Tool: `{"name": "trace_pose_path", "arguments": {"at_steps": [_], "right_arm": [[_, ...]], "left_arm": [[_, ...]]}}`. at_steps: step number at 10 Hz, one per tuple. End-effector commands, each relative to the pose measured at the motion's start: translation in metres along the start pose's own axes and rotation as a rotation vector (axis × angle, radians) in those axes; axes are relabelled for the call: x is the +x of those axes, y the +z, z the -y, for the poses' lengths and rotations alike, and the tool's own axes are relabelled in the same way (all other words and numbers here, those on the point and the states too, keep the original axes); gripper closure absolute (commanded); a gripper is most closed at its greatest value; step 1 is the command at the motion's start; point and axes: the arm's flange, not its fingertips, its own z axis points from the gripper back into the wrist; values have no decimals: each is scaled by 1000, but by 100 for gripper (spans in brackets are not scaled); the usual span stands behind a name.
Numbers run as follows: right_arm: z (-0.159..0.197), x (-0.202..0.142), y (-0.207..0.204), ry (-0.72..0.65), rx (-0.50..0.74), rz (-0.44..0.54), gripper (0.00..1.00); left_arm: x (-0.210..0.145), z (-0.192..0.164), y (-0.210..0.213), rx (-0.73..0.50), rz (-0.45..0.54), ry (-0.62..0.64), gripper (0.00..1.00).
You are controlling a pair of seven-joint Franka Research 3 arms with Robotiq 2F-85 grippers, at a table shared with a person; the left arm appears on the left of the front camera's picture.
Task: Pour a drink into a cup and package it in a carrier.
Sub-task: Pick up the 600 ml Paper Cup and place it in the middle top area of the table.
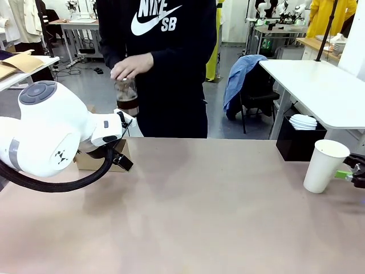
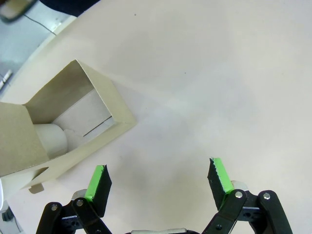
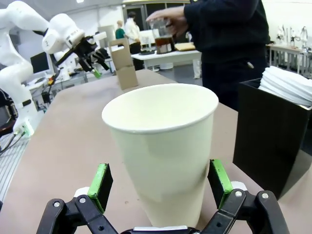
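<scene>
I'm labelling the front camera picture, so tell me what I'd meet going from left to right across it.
Left arm → glass carafe of dark drink, held up above the table → blue jacket on a chair → black box → white cup.

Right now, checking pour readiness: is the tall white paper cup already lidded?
No, the tall white paper cup stands open-topped, with a bare rim.
</scene>
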Motion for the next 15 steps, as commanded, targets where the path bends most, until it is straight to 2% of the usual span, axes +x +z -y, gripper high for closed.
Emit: {"name": "trace_pose_path", "arguments": {"at_steps": [1, 8, 12, 13, 14, 15], "right_arm": [[-1, 6, -17, -42, -9, -8, 0], [15, 7, -47, -57, 28, -26, 0], [15, 6, -46, -84, 55, -61, 0], [14, 7, -45, -95, 56, -54, 20], [15, 9, -43, -121, 75, -67, 20], [11, 2, -43, -70, 54, -40, 20]], "left_arm": [[0, -1, 0, -1, 0, 2, 0], [0, -1, 0, -1, 0, 2, 0], [0, -1, 0, -1, 0, 2, 0], [0, -1, 0, -1, 0, 2, 0], [0, -1, 0, -1, 0, 2, 0], [0, -1, 0, -1, 0, 2, 0]]}}
